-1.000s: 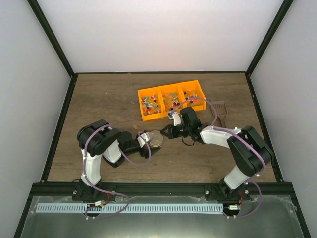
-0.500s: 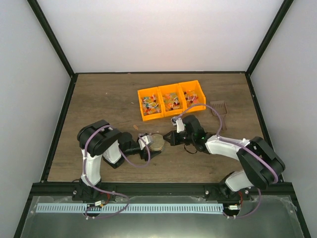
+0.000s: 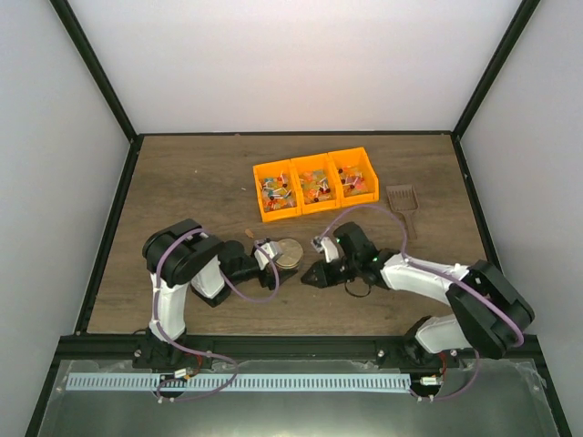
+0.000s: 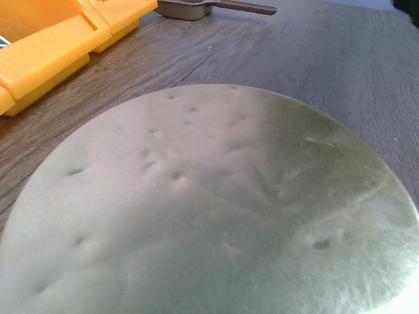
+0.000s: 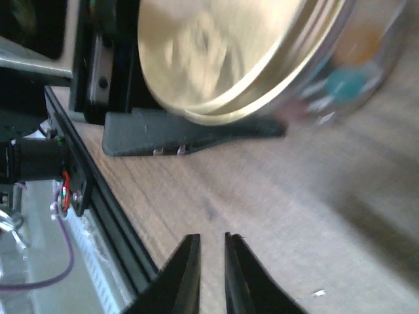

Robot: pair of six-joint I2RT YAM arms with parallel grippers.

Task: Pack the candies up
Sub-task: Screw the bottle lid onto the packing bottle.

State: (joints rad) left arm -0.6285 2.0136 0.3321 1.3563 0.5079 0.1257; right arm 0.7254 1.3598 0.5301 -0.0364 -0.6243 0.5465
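No words, numbers or signs can be read in any view. The gold lid (image 4: 209,196) on the jar (image 5: 340,78) shows only small dents. The orange bins (image 4: 46,49) at the back have no label that can be made out.

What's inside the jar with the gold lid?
Through the jar's clear side, blurry teal and orange blobs show, probably candies. The gold lid covers the top, hiding the rest.
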